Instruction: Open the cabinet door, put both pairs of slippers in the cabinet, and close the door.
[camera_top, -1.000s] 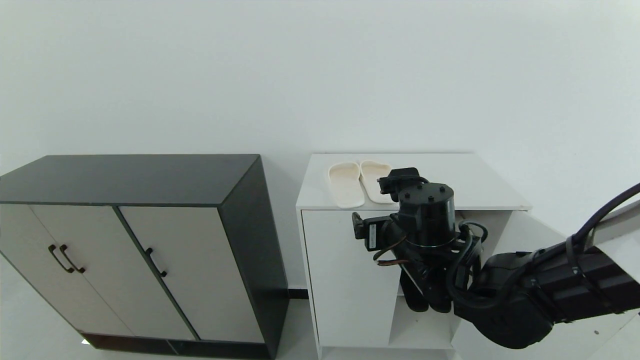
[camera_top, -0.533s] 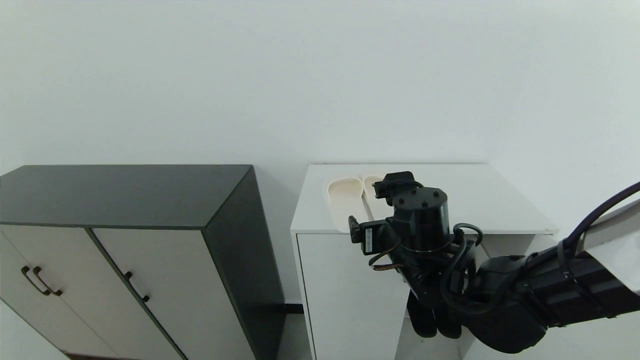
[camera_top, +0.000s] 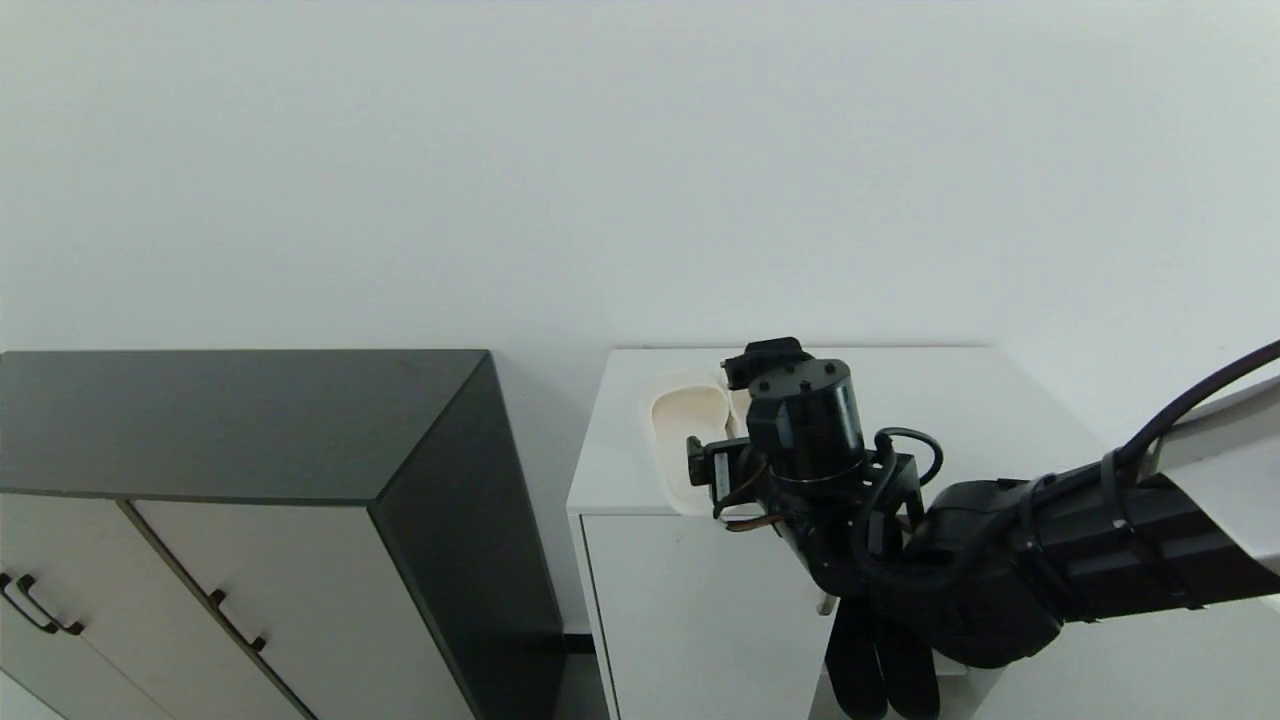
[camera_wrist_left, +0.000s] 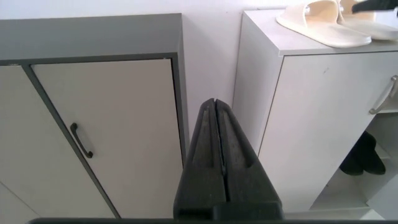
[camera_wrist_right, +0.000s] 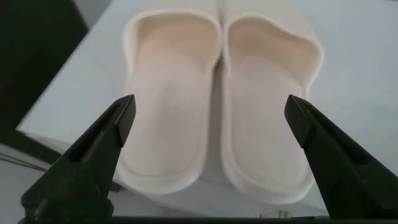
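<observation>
Right arm up over the cream pair on the white cabinet

Since a second ago the head camera has shifted, so both cabinets sit lower and further left in its picture. Measured against the white cabinet (camera_top: 950, 400), the right arm has moved forward at about the same height, toward the cream slippers (camera_top: 680, 420).

To the left stands the dark cabinet (camera_top: 250, 420), a narrow gap between it and the white one, its pale doors shut. The left wrist view has the white cabinet's left-hand door (camera_wrist_left: 305, 112) shut and the compartment beside it open, with the black slippers (camera_wrist_left: 364, 158) on a shelf inside.

The cream slippers lie side by side and touching on the left part of the top panel, heels at its front edge. The right gripper (camera_wrist_right: 210, 106) hangs over the heel end with its jaws spread wide. In the right wrist view one finger (camera_wrist_right: 106, 143) stands outside the outer edge of one slipper and its partner stands outside the other slipper's outer edge, so the whole pair lies between them. Nothing is clamped, and whether the tips touch the slippers cannot be told. The head view has the right wrist in front of the right-hand slipper.

The left gripper (camera_wrist_left: 215, 102) is low, before the gap between the two cabinets, jaws pressed together on nothing
</observation>
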